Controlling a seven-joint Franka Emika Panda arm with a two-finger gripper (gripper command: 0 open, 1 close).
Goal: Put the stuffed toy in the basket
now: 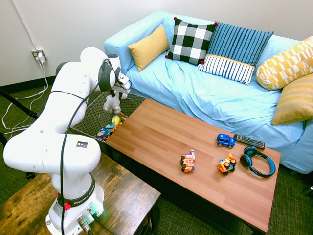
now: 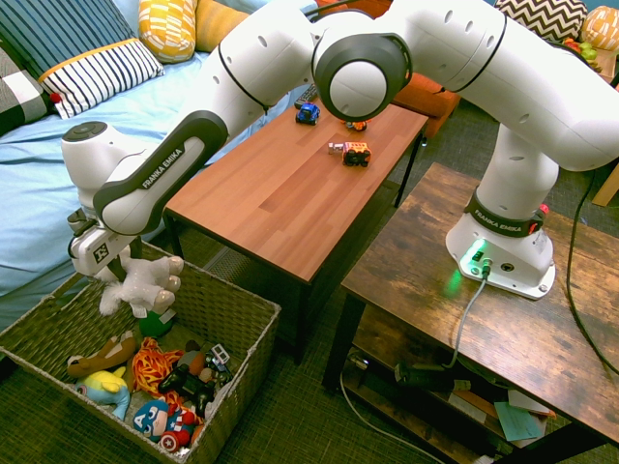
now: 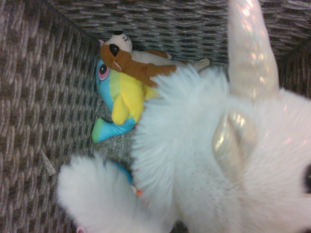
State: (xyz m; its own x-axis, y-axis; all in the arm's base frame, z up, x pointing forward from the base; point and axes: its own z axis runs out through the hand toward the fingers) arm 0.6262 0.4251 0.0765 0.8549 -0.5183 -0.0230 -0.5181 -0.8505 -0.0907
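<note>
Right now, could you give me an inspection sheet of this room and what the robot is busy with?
Surface: wooden coffee table beside the blue sofa.
Job's things: white stuffed toy hangs under the gripper, over the woven basket, not yet lying inside.
Clutter: other plush toys in the basket; three toy cars, a remote and blue headphones on the table.
Grippers: at the stuffed toy's top; the fingers are opening.
Cables: white cords run from a wall socket across the floor.
Surroundings: patterned cushions on the sofa, green carpet.
</note>
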